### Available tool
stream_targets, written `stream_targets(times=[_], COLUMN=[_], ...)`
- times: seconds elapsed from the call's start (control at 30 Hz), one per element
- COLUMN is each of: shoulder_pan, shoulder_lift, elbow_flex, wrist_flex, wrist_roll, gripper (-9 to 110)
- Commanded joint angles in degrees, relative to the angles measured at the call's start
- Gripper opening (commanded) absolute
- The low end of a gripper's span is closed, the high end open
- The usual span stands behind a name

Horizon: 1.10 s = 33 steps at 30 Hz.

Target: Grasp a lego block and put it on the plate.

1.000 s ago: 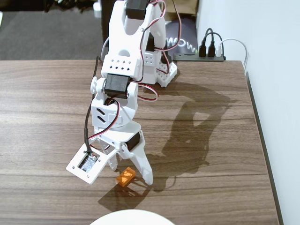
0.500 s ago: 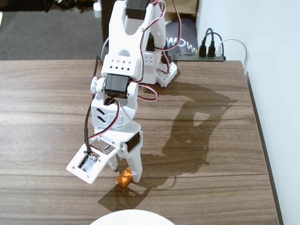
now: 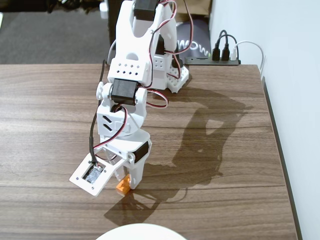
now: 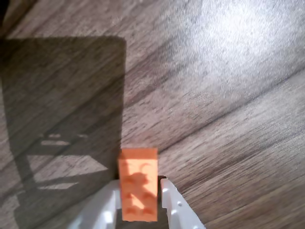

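Observation:
The orange lego block [image 3: 122, 186] lies low at the wooden table, right under the arm's tip. In the wrist view the block [image 4: 138, 186] sits lengthwise between the two white fingers, studs up. Both fingers press against its long sides. My gripper [image 3: 128, 183] is shut on it, and it also shows in the wrist view [image 4: 140, 184]. I cannot tell whether the block is lifted off the wood. The white plate [image 3: 141, 233] shows only as a rim arc at the bottom edge of the fixed view, a short way in front of the gripper.
The arm's base [image 3: 172, 75] stands at the back of the table. A black power strip [image 3: 212, 61] with plugs and cables lies behind it by the white wall. The table's right edge [image 3: 280, 150] runs close to the wall.

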Motion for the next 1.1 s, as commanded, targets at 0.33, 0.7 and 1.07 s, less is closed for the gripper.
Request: stream_targets(times=[0.33,0.7,1.07], shoulder_pan=[0.2,0.1,-2.8], shoulder_lift=[0.1,1.1,11.8], elbow_flex=[0.1,0.1,-3.5], wrist_flex=[-1.1,-1.3,-3.1], wrist_roll=[0.0,-0.7,-10.6], gripper=[9,7,7])
